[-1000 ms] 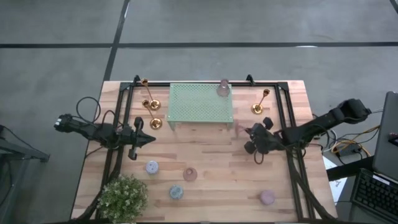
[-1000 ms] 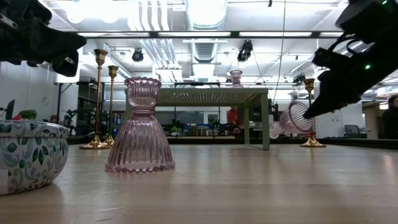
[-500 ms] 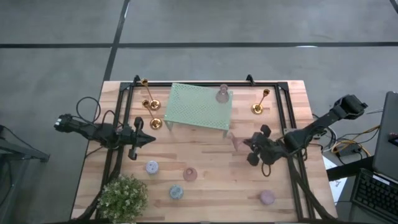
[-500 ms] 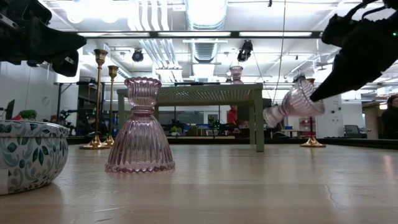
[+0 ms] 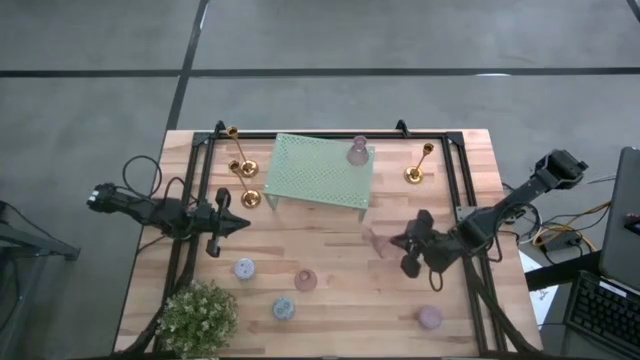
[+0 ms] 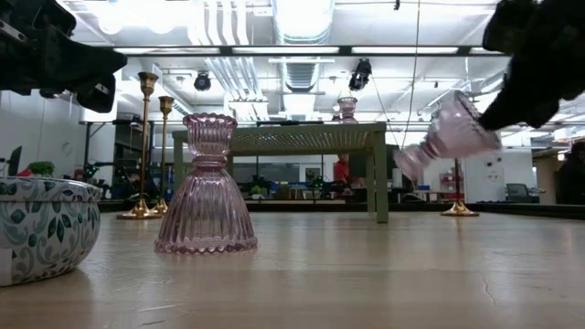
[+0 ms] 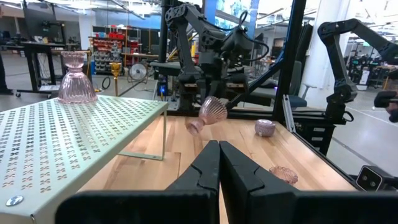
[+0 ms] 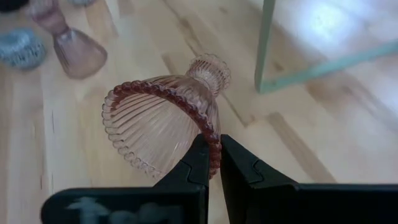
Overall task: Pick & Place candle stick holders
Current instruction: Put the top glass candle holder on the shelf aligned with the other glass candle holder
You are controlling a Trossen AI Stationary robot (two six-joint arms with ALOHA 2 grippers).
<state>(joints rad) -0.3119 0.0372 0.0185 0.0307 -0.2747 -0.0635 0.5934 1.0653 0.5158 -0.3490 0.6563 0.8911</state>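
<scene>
One pink glass candle holder (image 8: pixel 163 121) hangs tilted in the air above the table (image 5: pixel 330 240), just in front of the green rack (image 5: pixel 320 170), its flared rim pinched by the right gripper (image 8: pixel 210 163). The step looks like carrying; next it needs setting upright. The left gripper (image 7: pixel 219 165) waits, fingers together.

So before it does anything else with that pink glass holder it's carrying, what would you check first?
1. Right gripper shut on the pink ribbed holder, pinching its base rim: ok.
2. Holder lifted clear of the table, seen in the low view: ok.
3. Holder upright: not ok, it hangs tilted.
4. Grip secure: cannot tell, only the thin rim is pinched.
5. Holder apart from the green rack: ok.
6. Left gripper shut, waiting left of the rack, out of the way: ok.
</scene>
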